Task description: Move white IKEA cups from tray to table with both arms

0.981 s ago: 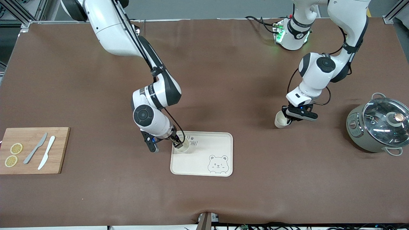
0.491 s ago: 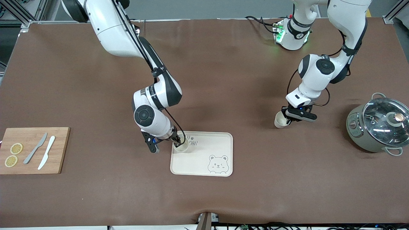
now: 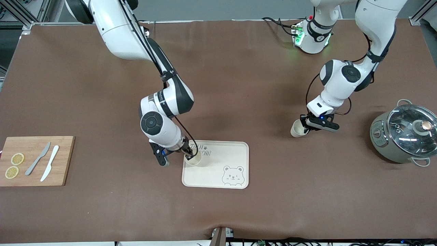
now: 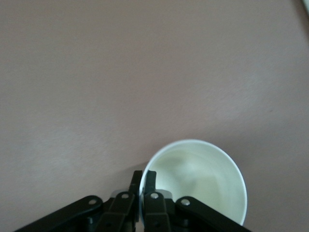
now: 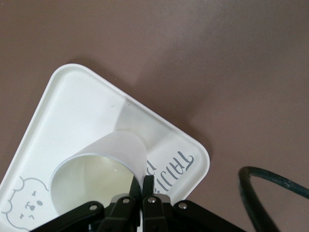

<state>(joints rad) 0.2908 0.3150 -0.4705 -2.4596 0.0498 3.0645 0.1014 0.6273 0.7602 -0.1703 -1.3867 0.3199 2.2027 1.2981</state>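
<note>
Pinching cups, right tool over bear tray, left tool near pot

This is a robotics lab set up as a mock kitchen, not a real home; two white robot arms are bolted at the edge of a long table covered in one seamless brown mat; aluminium frame posts stand at the corners, and a control box with green lights and loose cables sits by the left arm's base; the household props are few and neatly staged: a bamboo cutting board with two lemon slices, a grey knife and a white knife, a glass-lidded cooking pot, and a cream tray with a bear drawing.
</note>
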